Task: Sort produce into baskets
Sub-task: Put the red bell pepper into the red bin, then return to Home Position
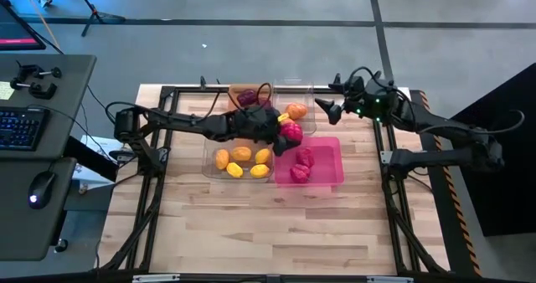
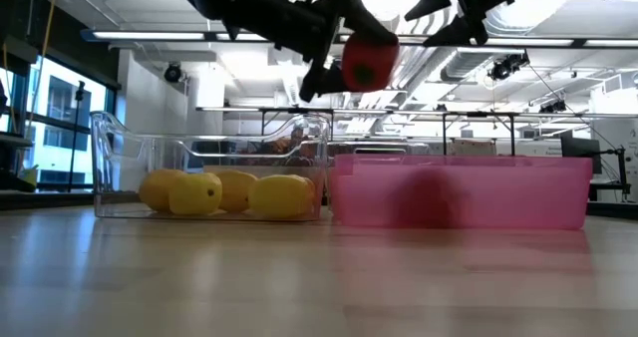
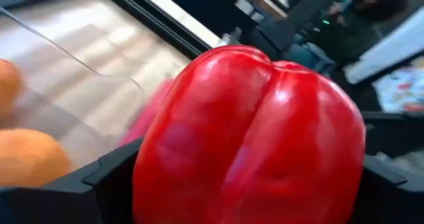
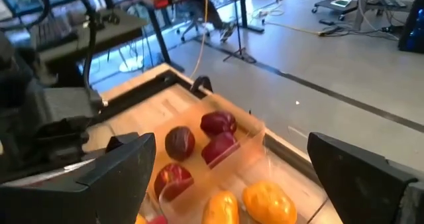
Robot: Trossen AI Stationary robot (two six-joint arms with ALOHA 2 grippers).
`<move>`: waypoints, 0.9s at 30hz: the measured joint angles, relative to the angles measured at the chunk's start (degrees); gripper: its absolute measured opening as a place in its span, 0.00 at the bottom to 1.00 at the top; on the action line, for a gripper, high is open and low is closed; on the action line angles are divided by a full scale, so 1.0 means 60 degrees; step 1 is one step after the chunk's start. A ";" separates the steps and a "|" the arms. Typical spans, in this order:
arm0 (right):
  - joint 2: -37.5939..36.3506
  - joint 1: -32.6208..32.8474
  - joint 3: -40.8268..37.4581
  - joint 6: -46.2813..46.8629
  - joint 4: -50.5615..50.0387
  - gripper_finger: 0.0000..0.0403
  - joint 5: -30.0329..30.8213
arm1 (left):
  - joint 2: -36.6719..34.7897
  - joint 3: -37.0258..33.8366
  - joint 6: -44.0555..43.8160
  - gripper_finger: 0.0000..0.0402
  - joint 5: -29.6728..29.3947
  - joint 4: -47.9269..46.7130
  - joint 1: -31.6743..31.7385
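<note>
Glossy bright red toy bell pepper (image 3: 248,138), held between dark fingers (image 3: 106,177) at frame centre.
Translucent pink plastic bin (image 1: 331,145), centre right; pink-red lumpy toy fruits (image 1: 301,166) inside.
Clear plastic bin (image 2: 110,168), lower left; yellow rounded toy fruits (image 2: 224,192) inside.
Translucent orange bin (image 4: 255,151), lower centre; dark maroon toy fruits (image 4: 199,141) inside.
Orange rounded toy fruits (image 4: 268,201), bottom centre.
Pale wooden tabletop (image 1: 251,233), black metal frame rails (image 1: 394,208).

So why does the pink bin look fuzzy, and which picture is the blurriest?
In the low view the pink bin sits close to the lens, so it is soft, with a dark smudge showing through its wall. The left wrist view is blurriest: behind the red pepper, held by the left gripper, everything smears.
</note>
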 joint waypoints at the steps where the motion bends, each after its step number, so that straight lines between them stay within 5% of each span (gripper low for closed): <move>1: 0.0000 0.0056 0.0000 -0.0057 -0.0070 0.95 0.0000 | 0.0000 0.0000 -0.0104 0.91 0.0191 -0.0008 -0.0015; 7: 0.0003 0.0176 0.0000 -0.0320 -0.0154 0.95 -0.0011 | -0.0051 0.0000 -0.0530 0.99 0.1266 -0.0036 -0.0311; 15: -0.0832 0.0174 0.0000 -0.0363 -0.0368 0.95 -0.0389 | -0.1127 0.0000 0.0517 0.99 0.1288 -0.0471 -0.0191; 21: -0.1980 0.0174 0.0000 0.0022 -0.1005 0.95 -0.0784 | -0.3101 -0.0249 0.2171 0.99 0.0109 -0.1192 -0.0160; 27: -0.2714 0.0791 0.0000 0.0872 -0.1449 0.95 -0.1970 | -0.4893 -0.2334 0.2310 0.99 -0.0848 0.0348 -0.0902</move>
